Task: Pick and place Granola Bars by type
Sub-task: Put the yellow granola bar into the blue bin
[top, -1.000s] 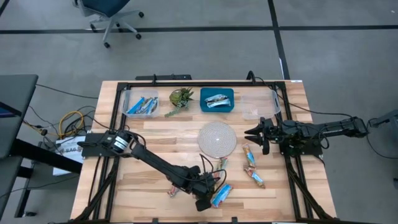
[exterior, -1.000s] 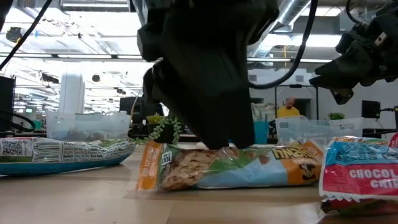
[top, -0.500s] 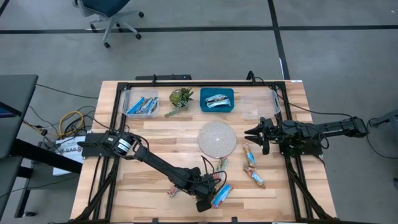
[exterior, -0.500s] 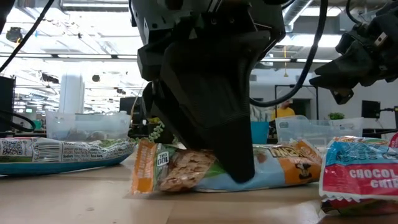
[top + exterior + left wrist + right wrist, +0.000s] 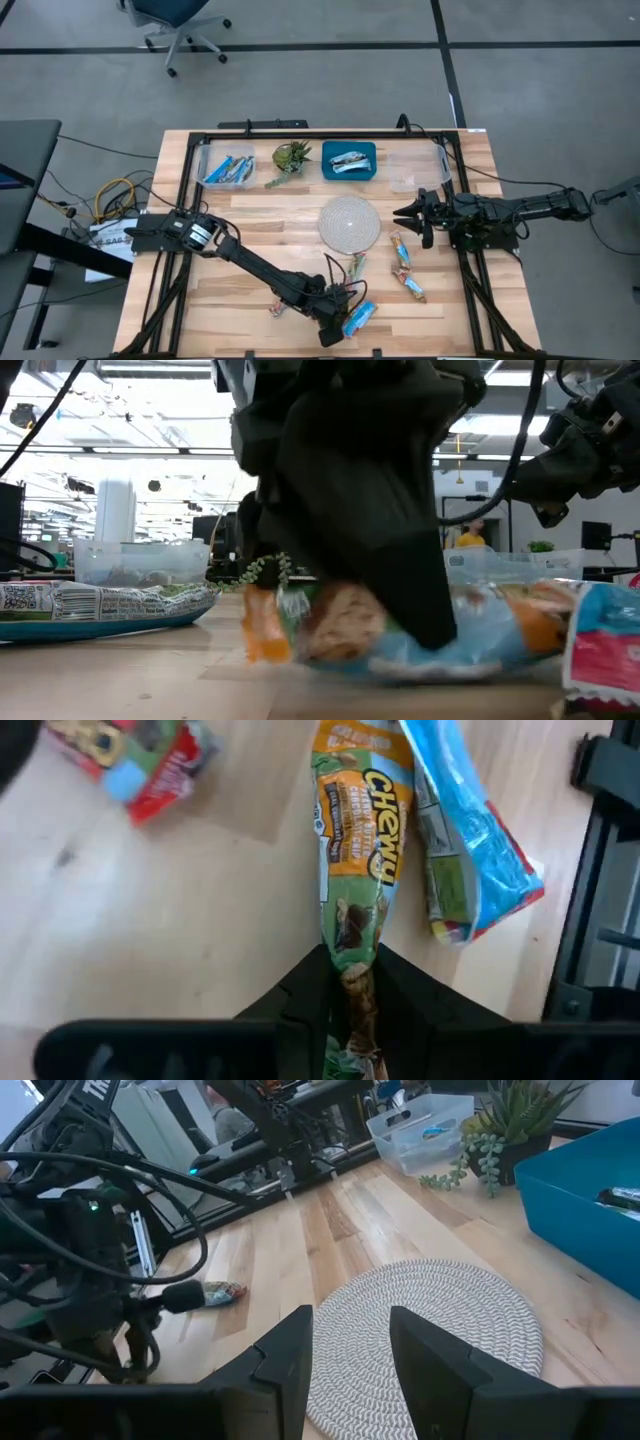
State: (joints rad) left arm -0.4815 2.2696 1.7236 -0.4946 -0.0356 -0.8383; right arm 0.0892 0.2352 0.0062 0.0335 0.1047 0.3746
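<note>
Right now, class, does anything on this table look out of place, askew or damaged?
Yes. At the table's near edge the left claw pinches the middle of a green-and-orange Chewy bar, crumpling its wrapper, and the bar lies beside a blue bar. The remaining loose bars lie scattered at mixed angles near the woven mat.

At the centre of the left wrist view we saw a green bar [image 5: 362, 870] with an orange panel and yellow lettering, a bright blue bar [image 5: 465, 840] with a red end to its right, and a red-and-blue one [image 5: 135, 765] at upper left. On the pale striped wood table [image 5: 260, 225] in the high view, we noted a teal tray [image 5: 349, 160] at upper centre, a cream woven mat [image 5: 349, 222] in the middle and a green plant [image 5: 291, 158] left of the tray.
</note>
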